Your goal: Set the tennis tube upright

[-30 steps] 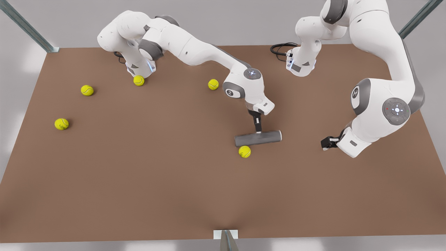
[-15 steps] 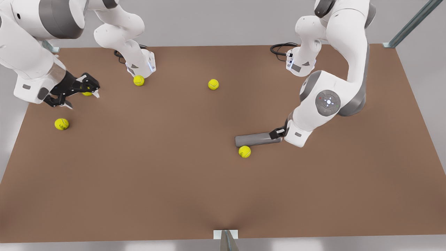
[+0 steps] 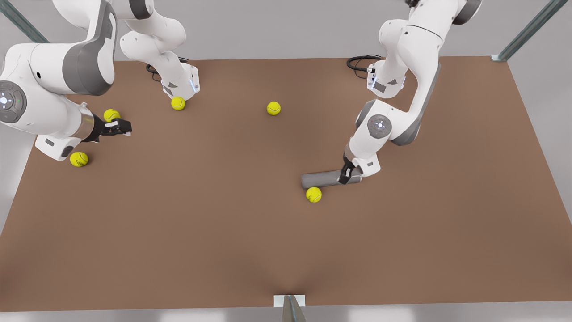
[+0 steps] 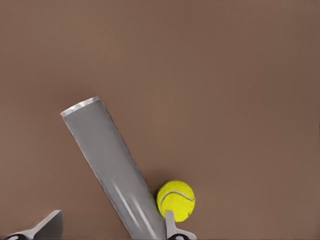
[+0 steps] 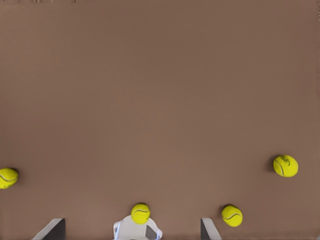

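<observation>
The bench (image 3: 214,232) was a broad brown surface. On it lay the tennis tube (image 3: 324,179), on its side, right of centre in the front view, running roughly left to right. A tennis ball (image 3: 313,194) rested just below the tube's left end, close beside it. Four more balls lay apart from it: one upper centre (image 3: 273,108), one against the arm base at the upper left (image 3: 178,103), and two at the far left, an upper (image 3: 110,115) and a lower (image 3: 79,159). Two white arm bases (image 3: 181,85) stood along the bench's top edge, a black cable (image 3: 359,62) coiled beside the right one.
</observation>
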Motion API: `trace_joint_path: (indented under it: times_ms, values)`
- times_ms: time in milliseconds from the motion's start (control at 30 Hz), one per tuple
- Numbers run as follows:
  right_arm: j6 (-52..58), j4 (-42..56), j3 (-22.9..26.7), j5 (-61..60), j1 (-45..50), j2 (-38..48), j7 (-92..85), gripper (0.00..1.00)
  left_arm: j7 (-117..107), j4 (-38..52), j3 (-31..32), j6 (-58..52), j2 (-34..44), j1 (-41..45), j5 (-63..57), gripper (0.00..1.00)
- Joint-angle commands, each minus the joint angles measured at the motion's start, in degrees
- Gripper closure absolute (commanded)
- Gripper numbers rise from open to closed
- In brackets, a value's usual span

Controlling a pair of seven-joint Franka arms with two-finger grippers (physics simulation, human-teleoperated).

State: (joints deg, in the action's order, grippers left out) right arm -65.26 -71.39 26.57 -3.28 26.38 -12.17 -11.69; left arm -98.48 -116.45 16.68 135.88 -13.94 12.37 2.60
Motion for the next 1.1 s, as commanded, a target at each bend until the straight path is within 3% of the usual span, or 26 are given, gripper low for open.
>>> trace_joint_path:
  times_ms: [0,567,667,967,1067]
  values:
    - [-0.05,0.02,0.06,0.03,-0.01,0.12,6.86,0.0,-40.56,-0.71,0.01,9.58,-0.39,0.02,0.04,0.0]
    - [-0.4,0.11,0.06,-0.06,-0.19,-0.58,6.86,0.0,-40.47,-3.61,-0.25,9.23,-6.19,1.25,-6.91,0.0]
    - [-0.84,-0.16,-5.12,-0.15,-6.25,0.3,6.86,0.0,-40.47,-3.61,-0.34,9.49,-7.86,1.25,-6.91,0.0]
    - [-0.75,0.72,-5.48,-0.32,-6.52,0.3,6.86,0.0,-40.56,-2.82,-0.34,10.63,-12.34,1.34,-8.84,0.0]
    - [-2.51,-0.95,-10.49,-0.06,-11.09,1.97,6.86,0.0,-40.47,-2.73,-0.34,11.42,-13.84,1.43,-9.19,0.0]
